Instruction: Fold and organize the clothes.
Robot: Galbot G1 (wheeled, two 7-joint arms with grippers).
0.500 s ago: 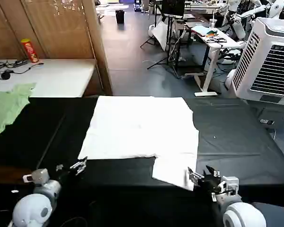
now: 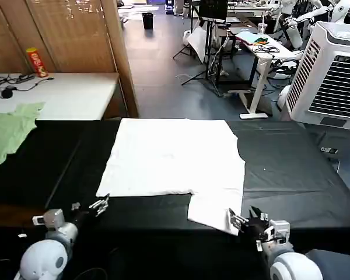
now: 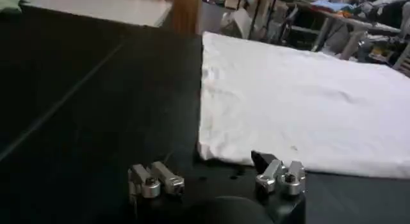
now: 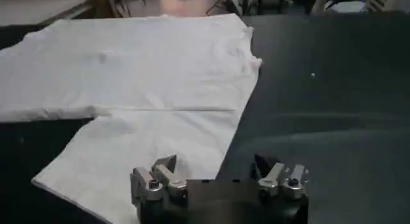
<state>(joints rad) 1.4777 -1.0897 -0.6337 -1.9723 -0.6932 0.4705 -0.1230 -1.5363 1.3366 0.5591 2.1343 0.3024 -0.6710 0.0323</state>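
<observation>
Head view, T-shirt (image 2: 172,156) flat, sleeve toward robot, left tool (image 2: 87,207) spread, right tool (image 2: 245,220) spread.

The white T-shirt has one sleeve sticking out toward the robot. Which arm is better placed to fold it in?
Probably the right. The right gripper, open, sits at the sleeve's near corner, while the left gripper, open, is beside the white T-shirt's other corner.

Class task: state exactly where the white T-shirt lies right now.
In the head view the white T-shirt lies flat mid-table on the black table, one sleeve reaching the near edge by the right gripper.
</observation>
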